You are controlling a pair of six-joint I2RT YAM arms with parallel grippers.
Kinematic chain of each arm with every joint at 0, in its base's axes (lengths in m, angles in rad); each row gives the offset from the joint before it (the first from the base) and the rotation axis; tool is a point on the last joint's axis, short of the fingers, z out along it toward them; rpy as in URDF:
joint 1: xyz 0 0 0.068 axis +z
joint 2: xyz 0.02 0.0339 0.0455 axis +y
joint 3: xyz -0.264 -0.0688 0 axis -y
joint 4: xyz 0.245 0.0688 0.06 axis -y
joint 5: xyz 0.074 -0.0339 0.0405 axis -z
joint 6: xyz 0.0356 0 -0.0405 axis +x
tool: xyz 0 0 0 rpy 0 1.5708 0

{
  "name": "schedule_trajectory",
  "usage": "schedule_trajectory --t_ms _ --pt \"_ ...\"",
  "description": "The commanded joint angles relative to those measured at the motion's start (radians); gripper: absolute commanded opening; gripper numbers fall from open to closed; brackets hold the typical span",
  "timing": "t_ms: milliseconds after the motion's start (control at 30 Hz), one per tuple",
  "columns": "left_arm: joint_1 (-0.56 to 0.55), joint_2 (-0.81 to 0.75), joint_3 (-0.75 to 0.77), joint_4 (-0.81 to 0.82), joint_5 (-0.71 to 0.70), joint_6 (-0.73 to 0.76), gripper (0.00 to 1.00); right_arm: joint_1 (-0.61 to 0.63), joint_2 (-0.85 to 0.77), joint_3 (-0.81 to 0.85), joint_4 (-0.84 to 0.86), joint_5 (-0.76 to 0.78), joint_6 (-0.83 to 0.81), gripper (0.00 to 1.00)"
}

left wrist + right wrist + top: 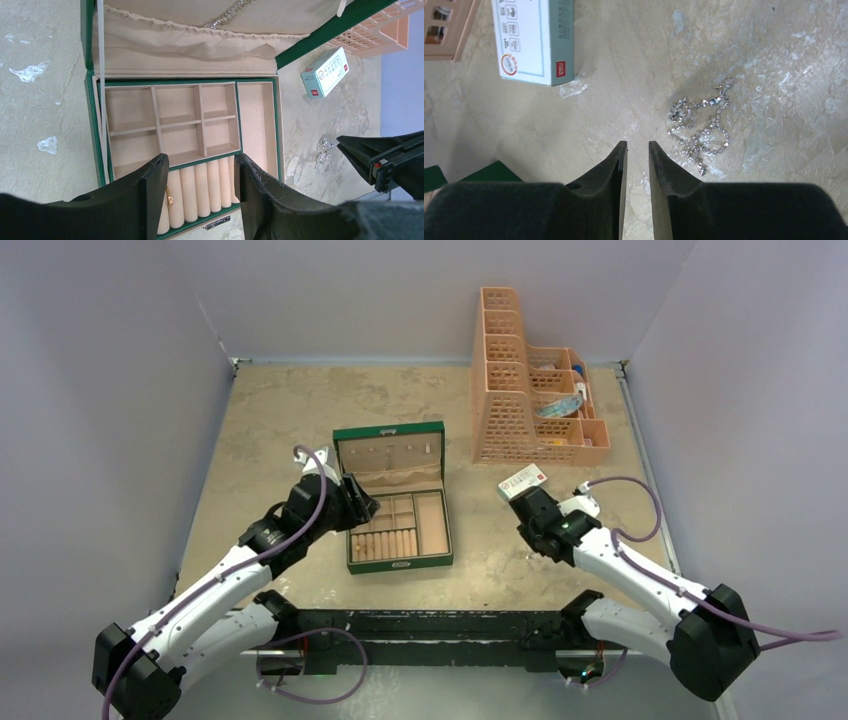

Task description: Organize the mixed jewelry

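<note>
One silvery chain [704,140] lies at two o'clock from my right gripper [637,146], jaws narrowly parted, empty; it looks limp, light, slippery, so I'd pinch its bunched middle

Jewelry case [400,540] sits at the centre of the table [280,420], with its lid [390,455] upright along the 12 o'clock edge. Inside the case, the rolls [200,187] occupy the 6 o'clock row. A ring [170,200] is seated among them at the 7 o'clock end. Lattice rack [530,400] stands at 1 o'clock of the case, well apart. Card box [523,483] lies at 3 o'clock. Chain [680,114] lies on the table near the card box, at about its 6 o'clock in the left wrist view.
</note>
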Motion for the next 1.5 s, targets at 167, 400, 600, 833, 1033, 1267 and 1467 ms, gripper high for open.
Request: schedule_trajectory --t_ms 167,400,600,833,1033,1267,1467 --pt "0.004 0.011 0.017 0.072 -0.006 0.043 0.50 -0.029 0.123 0.043 -0.126 0.075 0.230 0.31" --pt "0.004 0.020 -0.005 0.089 -0.030 0.037 0.50 -0.030 0.200 0.066 -0.173 0.084 0.312 0.30" --pt "0.004 0.026 -0.001 0.099 -0.044 0.045 0.50 -0.036 0.226 0.061 -0.136 0.096 0.294 0.30" --pt "0.004 0.037 0.004 0.110 -0.045 0.055 0.50 -0.055 0.260 0.053 -0.079 0.098 0.247 0.30" --pt "0.004 0.041 0.006 0.113 -0.038 0.052 0.50 -0.063 0.275 0.038 -0.040 0.090 0.222 0.29" --pt "0.003 0.041 0.011 0.105 -0.035 0.056 0.50 -0.071 0.260 0.033 0.081 0.090 0.087 0.19" --pt "0.003 0.032 0.009 0.094 -0.035 0.051 0.50 -0.081 0.219 0.053 0.001 0.116 0.115 0.23"
